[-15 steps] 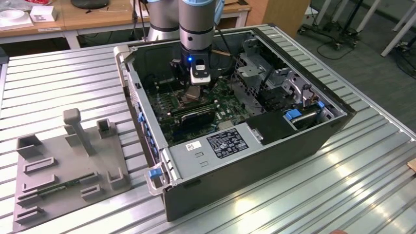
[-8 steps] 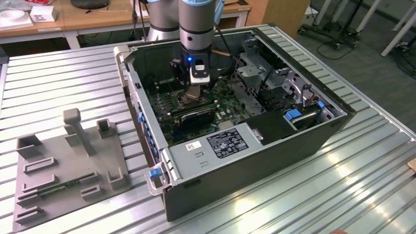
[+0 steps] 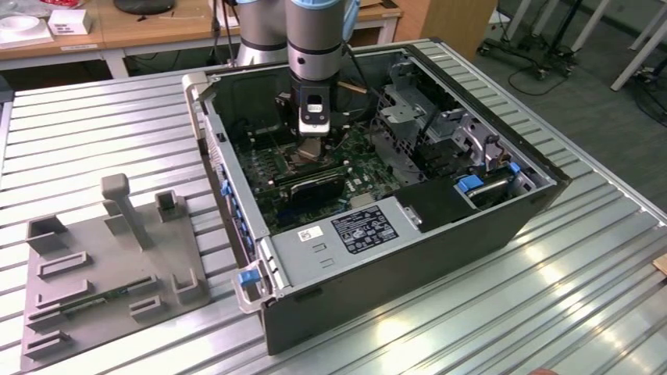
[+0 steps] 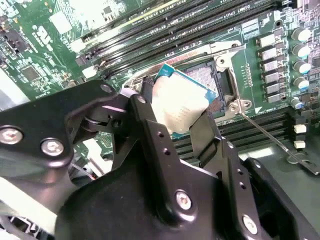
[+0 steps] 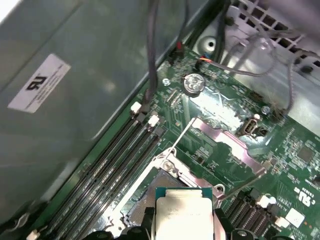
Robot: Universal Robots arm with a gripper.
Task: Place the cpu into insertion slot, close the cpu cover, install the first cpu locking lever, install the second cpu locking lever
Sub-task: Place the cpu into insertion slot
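The cpu (image 4: 185, 97) is seen clamped between the black fingers (image 4: 150, 135) of the gripper (image 4: 177, 111) and is held close over the open insertion slot (image 4: 214, 80), which is ringed by green circuit board (image 4: 45, 30) inside the opened computer case (image 3: 438, 258) laid on the metal table (image 3: 583, 305).

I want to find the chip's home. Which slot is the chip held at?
The square insertion slot, dark with a silvery rim: the cpu hangs at it. The long black memory slots beside it are narrow.
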